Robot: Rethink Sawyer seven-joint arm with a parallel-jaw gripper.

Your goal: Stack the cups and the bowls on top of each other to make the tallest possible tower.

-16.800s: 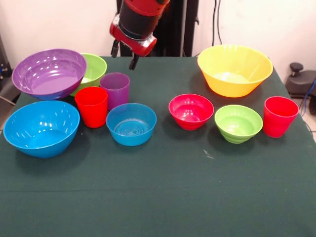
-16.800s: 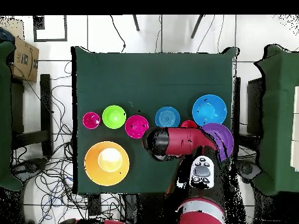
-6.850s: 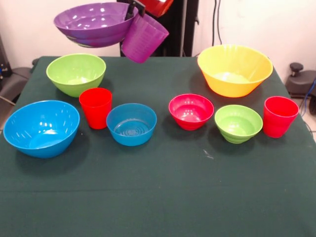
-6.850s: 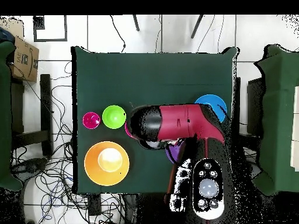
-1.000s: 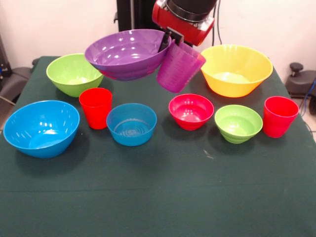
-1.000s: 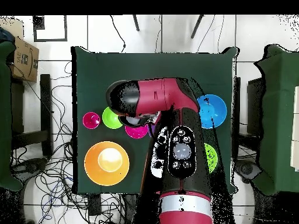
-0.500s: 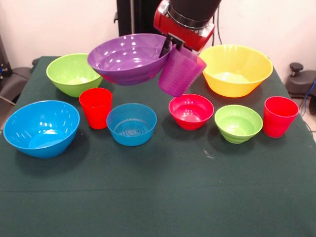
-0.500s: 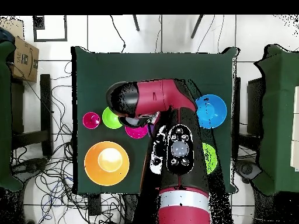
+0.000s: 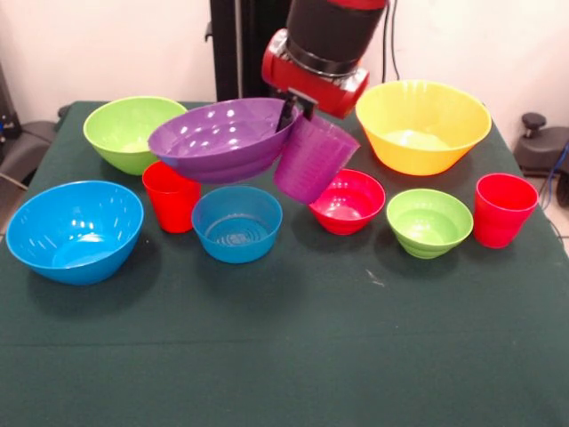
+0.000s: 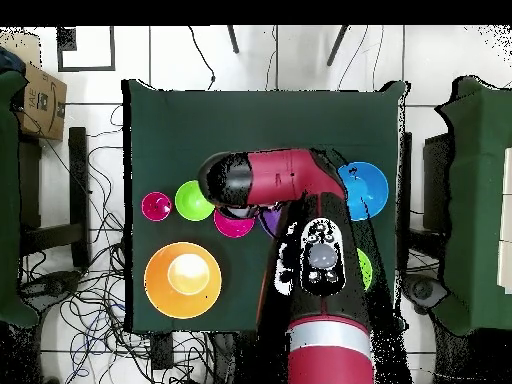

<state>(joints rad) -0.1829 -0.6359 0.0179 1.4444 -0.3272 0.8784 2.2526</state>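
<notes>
In the front view my gripper (image 9: 294, 110) is shut on the rims of the purple bowl (image 9: 222, 138) and the purple cup (image 9: 311, 160), pinched together and held in the air. The bowl hangs tilted over a red cup (image 9: 169, 197) and the small blue bowl (image 9: 236, 224). The purple cup hangs in front of the red-pink small bowl (image 9: 353, 201). On the table stand the large blue bowl (image 9: 74, 229), large lime bowl (image 9: 129, 132), yellow bowl (image 9: 422, 124), small lime bowl (image 9: 428, 222) and a second red cup (image 9: 503, 209). No stack stands on the table.
In the overhead view the arm (image 10: 300, 200) hides the table's middle. The yellow bowl (image 10: 183, 280), small lime bowl (image 10: 194, 200), red cup (image 10: 156, 206) and large blue bowl (image 10: 362, 190) show around it. A cardboard box (image 10: 40, 100) sits beside the table.
The gripper has risen and shifted toward the picture's right in the front view, carrying the purple bowl and cup. They now hang higher, over the red cup and small blue bowl.
</notes>
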